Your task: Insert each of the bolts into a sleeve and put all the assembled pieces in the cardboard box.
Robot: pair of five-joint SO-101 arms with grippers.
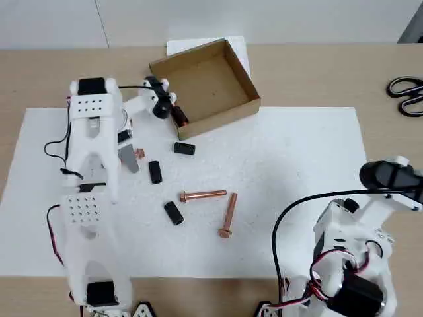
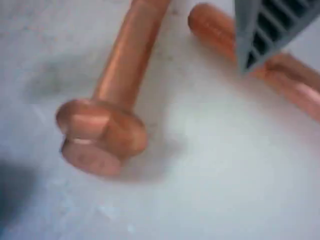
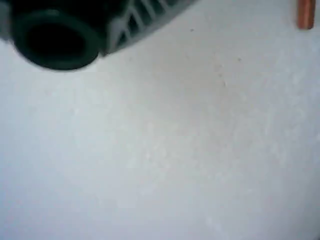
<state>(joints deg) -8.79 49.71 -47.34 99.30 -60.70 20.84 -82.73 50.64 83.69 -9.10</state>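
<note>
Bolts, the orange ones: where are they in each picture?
High view: one bolt and a second bolt lie loose in the middle of the white sheet.
Left wrist view: one bolt's head looms close, another bolt's shaft lies farther off.
Right wrist view: a bolt's end pokes in at the picture's edge.
Shared landmark: the white sheet.

soft, even light falls from above in the high view. the bench (image 1: 317, 72) is evenly lit, and the white sheet (image 1: 297, 152) is bright without glare. a loose bolt (image 1: 203, 195) casts only a thin, faint shadow, and the cardboard box (image 1: 243, 71) is dimmer along its inner walls. in the left wrist view a bolt head (image 2: 100, 137) carries pale glints and drops a soft grey shadow on the sheet. in the right wrist view the sheet shades from bright to duller grey.
</note>
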